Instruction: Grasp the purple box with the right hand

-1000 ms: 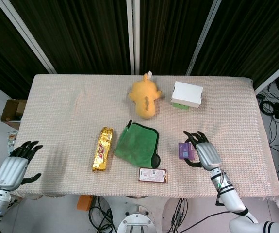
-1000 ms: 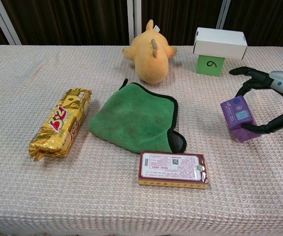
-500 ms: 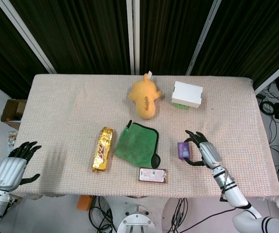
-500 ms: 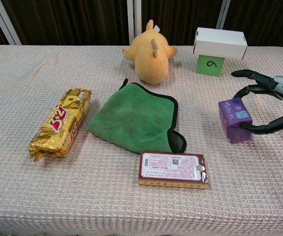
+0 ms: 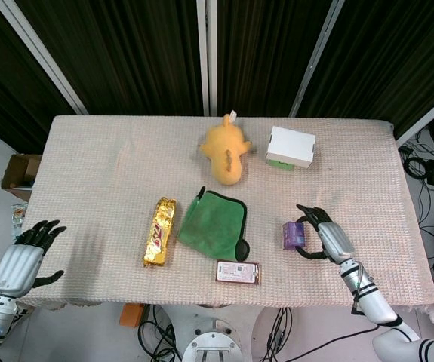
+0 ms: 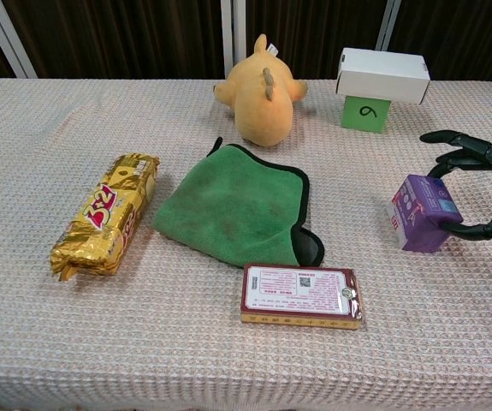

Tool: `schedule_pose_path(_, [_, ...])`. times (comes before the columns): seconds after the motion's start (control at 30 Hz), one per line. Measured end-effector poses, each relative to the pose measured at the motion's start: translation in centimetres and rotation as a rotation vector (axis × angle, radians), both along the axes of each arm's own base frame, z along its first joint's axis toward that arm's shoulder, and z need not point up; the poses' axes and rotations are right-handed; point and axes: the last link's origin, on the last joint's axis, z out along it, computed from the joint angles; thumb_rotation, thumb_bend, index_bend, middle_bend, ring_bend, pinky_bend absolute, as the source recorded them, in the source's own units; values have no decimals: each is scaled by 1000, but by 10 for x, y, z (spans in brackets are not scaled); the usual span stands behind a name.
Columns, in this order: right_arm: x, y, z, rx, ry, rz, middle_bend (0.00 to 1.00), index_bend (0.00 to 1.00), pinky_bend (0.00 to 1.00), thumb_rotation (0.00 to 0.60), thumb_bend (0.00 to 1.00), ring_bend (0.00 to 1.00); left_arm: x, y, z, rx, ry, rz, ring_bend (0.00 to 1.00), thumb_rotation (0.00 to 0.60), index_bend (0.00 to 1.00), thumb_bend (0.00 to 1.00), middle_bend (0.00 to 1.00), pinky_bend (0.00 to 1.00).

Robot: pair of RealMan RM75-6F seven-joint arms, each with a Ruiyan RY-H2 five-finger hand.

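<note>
The purple box (image 5: 293,234) (image 6: 423,212) stands on the table near the front right, its labelled face turned left. My right hand (image 5: 328,237) (image 6: 485,154) is just to its right, with the fingers spread and curved around the box's far side. The thumb reaches its near lower edge and seems to touch it there. The other fingers sit above and behind the box without clear contact. My left hand (image 5: 24,253) hovers off the table's front left corner, fingers apart and holding nothing.
A green cloth (image 5: 213,223) lies mid-table, with a red flat box (image 5: 238,271) in front of it and a gold snack packet (image 5: 159,231) to its left. A yellow plush (image 5: 225,151) and a white box (image 5: 290,146) sit at the back. The table's right edge (image 5: 413,219) is well away from the hand and the purple box.
The purple box went from tilted in the right hand to standing on the table, turned and shifted slightly right. The right hand drew back to the right. The left hand barely moved.
</note>
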Motion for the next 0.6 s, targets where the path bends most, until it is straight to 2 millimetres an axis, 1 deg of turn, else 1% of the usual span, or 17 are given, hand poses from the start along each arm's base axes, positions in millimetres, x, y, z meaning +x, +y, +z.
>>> schedule_pose_path(0.03, [0, 0, 0, 2, 9, 5, 117, 0, 0, 600, 69, 0, 0, 0, 0, 0, 1, 0, 83, 600, 183, 132, 123, 227])
schedule_pose_path(0.1, [0, 1, 1, 1, 23, 17, 27, 0, 0, 600, 29, 0, 0, 0, 0, 1, 3, -1, 82, 600, 183, 132, 124, 227])
schedule_pose_path(0.17, [1, 1, 4, -8, 25, 30, 0, 0, 0, 600, 8, 0, 1, 0, 1, 4, 4, -1, 83, 600, 183, 132, 124, 227])
schedule_pose_path(0.3, [3, 5, 16, -49, 27, 65, 0, 0, 0, 600, 0, 0, 1, 0, 3, 11, 4, -2, 82, 600, 183, 132, 124, 227])
schedule_pose_path(0.37, [3, 9, 26, -86, 40, 91, 0, 0, 0, 600, 0, 0, 1, 0, 4, 16, 2, -2, 83, 600, 184, 133, 124, 227])
schedule_pose_path(0.5, [-2, 26, 55, -186, 111, 134, 0, 0, 0, 600, 0, 0, 2, -1, 6, 24, -2, -5, 83, 600, 184, 132, 124, 227])
schedule_pose_path(0.57, [-10, 39, 72, -257, 199, 140, 0, 0, 0, 600, 1, 0, 2, -2, 7, 27, -3, -7, 83, 600, 184, 132, 124, 227])
schedule_pose_path(0.6, [-13, 42, 76, -274, 227, 138, 0, 0, 0, 600, 3, 0, 3, -2, 8, 29, -2, -9, 82, 600, 184, 132, 124, 227])
